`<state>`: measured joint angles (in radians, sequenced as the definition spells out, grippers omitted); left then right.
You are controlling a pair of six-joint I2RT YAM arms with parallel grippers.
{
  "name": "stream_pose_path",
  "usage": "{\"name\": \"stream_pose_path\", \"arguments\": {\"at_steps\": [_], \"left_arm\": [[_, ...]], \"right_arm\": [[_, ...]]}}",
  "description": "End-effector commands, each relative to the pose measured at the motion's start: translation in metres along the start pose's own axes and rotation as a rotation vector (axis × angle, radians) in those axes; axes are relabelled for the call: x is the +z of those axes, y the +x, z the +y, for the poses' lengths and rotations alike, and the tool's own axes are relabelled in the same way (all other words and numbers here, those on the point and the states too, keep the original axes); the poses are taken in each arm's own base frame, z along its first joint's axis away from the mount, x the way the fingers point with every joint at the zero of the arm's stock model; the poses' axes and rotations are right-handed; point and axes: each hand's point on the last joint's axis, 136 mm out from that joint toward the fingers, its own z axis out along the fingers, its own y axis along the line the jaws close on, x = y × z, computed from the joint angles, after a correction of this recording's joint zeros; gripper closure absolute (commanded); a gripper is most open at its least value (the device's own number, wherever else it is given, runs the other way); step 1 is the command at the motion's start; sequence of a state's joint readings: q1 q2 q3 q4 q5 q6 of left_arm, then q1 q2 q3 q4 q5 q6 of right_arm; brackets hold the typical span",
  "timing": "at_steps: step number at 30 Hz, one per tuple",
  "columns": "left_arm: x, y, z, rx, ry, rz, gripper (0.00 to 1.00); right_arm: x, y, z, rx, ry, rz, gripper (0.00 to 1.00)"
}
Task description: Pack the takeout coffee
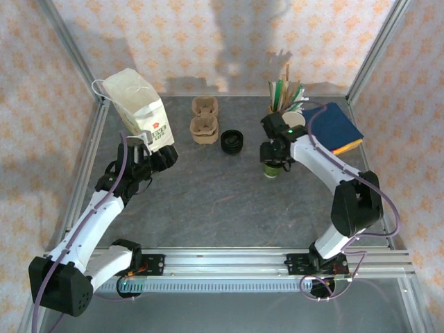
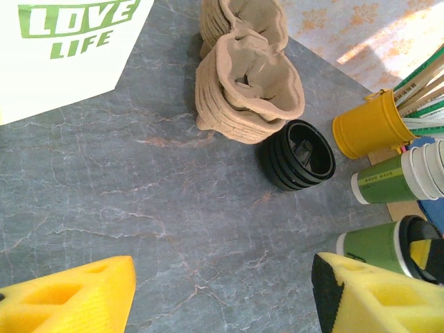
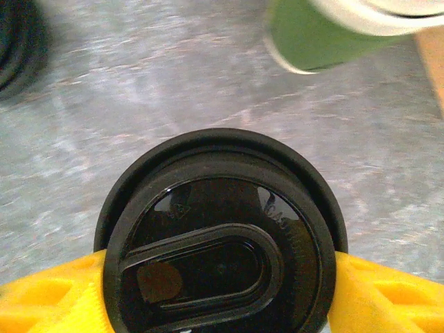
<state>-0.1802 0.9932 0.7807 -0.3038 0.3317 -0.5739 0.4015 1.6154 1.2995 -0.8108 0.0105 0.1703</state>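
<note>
Small white-and-green paper cup with the round black plastic lid (image 3: 220, 229) is held above the grey desk (image 1: 222, 201). The right gripper (image 1: 277, 154) straddles it, jaws closed on the sides of the lid. Left gripper (image 2: 222, 298) is wide and empty. Squeezing up at the lid could pop it off or tip the cup.

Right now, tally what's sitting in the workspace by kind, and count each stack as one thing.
Paper bag: 1
Pulp carrier stack: 1
Black lid stack: 1
Yellow cup of sticks: 1
Lidless cup stack: 1
Takeout coffee: 1
Blue book: 1
Total: 7
</note>
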Motion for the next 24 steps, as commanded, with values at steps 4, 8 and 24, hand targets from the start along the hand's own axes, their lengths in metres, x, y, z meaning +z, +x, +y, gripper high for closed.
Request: {"name": "stream_pose_path", "arguments": {"at_steps": [4, 8, 24], "left_arm": [[-0.007, -0.008, 0.001, 0.014, -0.007, -0.029, 0.3], [-0.008, -0.01, -0.001, 0.011, -0.001, -0.04, 0.3], [-0.01, -0.009, -0.002, 0.002, 0.009, -0.046, 0.3]], "right_arm": [[0.003, 0.0, -0.063, 0.07, 0.117, 0.007, 0.31], [0.014, -0.001, -0.094, 0.17, 0.156, 0.019, 0.3], [0.014, -0.019, -0.131, 0.316, 0.177, -0.015, 0.17]]}}
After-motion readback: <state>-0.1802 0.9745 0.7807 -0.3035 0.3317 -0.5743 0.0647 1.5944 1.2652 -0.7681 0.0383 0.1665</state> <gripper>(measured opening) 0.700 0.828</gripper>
